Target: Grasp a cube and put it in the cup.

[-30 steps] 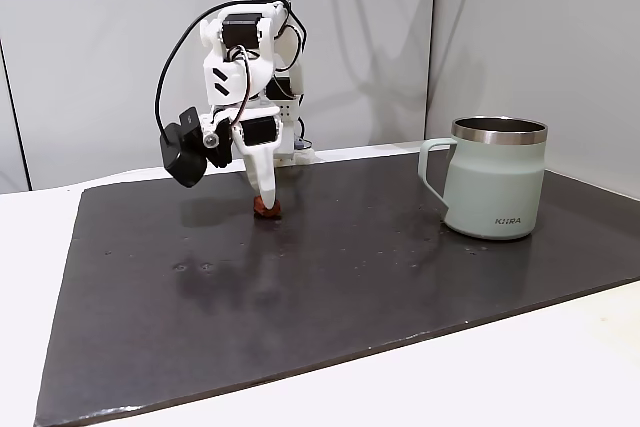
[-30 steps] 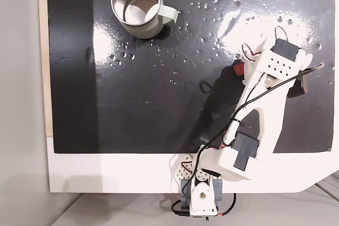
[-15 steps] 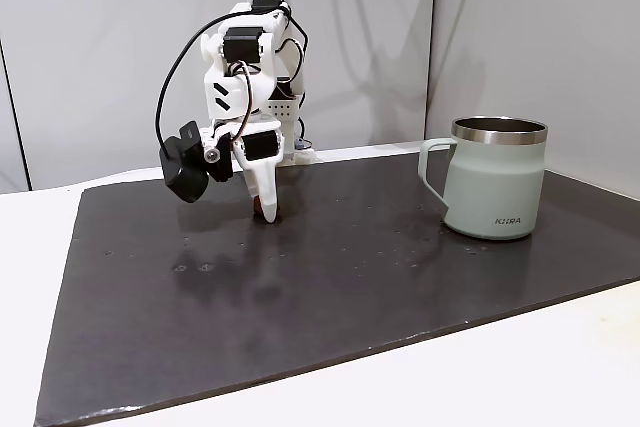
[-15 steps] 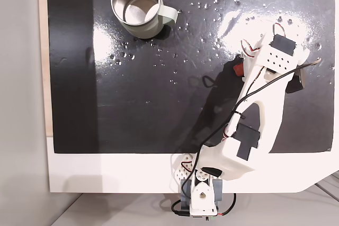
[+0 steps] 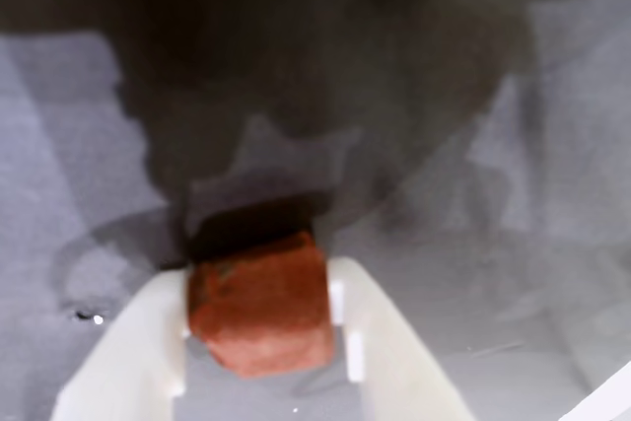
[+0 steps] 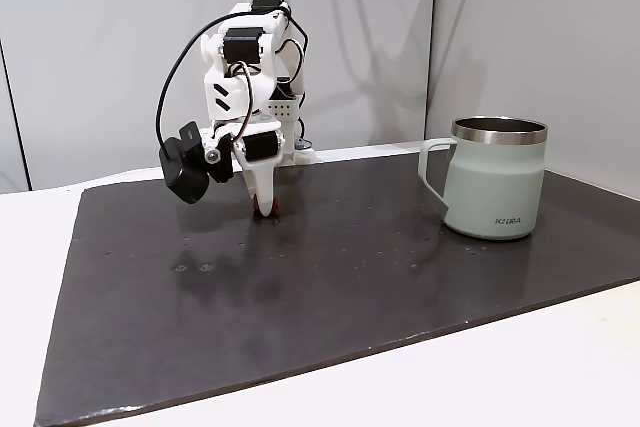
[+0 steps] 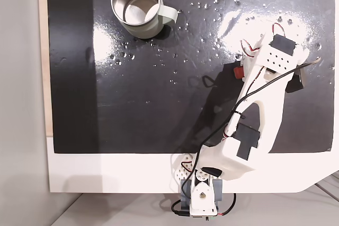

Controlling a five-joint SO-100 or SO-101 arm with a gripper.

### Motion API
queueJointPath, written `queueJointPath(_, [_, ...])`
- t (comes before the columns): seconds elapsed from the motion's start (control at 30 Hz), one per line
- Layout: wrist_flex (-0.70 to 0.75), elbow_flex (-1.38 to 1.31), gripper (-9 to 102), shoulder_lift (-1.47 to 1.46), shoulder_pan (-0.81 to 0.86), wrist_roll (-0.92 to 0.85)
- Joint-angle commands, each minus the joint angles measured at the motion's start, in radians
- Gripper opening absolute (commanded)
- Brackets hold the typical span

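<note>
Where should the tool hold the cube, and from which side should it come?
Hold the cube across its two opposite flat side faces, coming straight down from above. It is tiny and sits low on the dark mat, so only the sides offer purchase. In the wrist view the tool already has a finger against each side face, a sound grip.

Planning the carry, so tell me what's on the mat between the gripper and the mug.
Nothing: in a fixed view, between the gripper holding the cube and the mug lies bare dark mat.

Soft blurry wrist view, bright even room light, white glare on glossy black mat (image 7: 233,19)
</note>
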Motion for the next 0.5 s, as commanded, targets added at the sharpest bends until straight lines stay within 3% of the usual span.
queueJointPath(0.0, [0.005,-0.054,10,0.02,0.008,-0.009])
queueJointPath(0.47, [0.066,-0.054,8,0.196,-0.023,0.003])
